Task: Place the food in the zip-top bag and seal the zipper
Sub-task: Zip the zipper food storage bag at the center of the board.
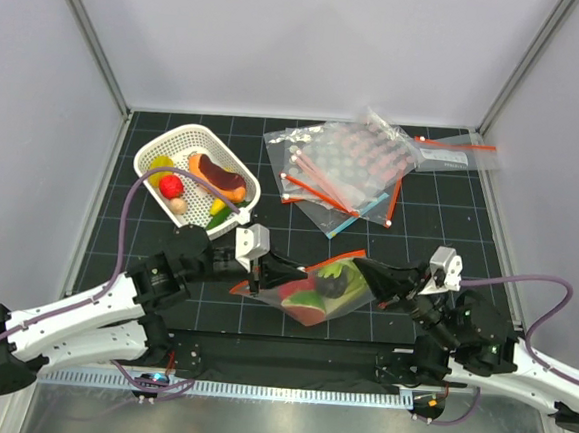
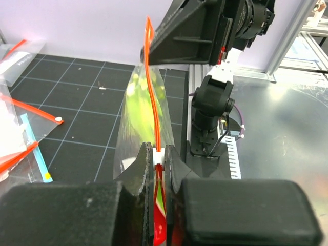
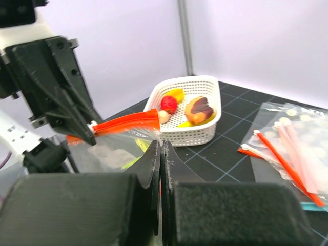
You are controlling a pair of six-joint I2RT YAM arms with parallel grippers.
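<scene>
My left tool (image 2: 159, 154) is pressed together on the zipper (image 2: 151, 92). Its two dark fingers pinch the orange-red strip right where a small white piece sits on it. From there the strip runs straight away from this wrist camera to my right tool (image 3: 160, 146), whose fingers are pressed flat against each other on the opposite corner of the zip-top bag (image 1: 309, 288).

From overhead, the bag is stretched between the two tools just in front of the arm bases, near the front edge of the dark gridded surface (image 1: 450, 219). I cannot tell whether its underside rests on the surface. Through the clear plastic I can see a red watermelon wedge (image 1: 301, 303) with a green rind, a dark rounded piece (image 1: 337, 280) beside it, and something pale green (image 2: 138, 92) showing through the side.

Further back on the left stands the white slotted basket (image 3: 189, 134), holding a small red fruit (image 1: 172, 184) among several other toy foods. To the right of it, well apart from the held bag, lies a loose pile of clear bags (image 1: 348, 171) with orange-red strips.
</scene>
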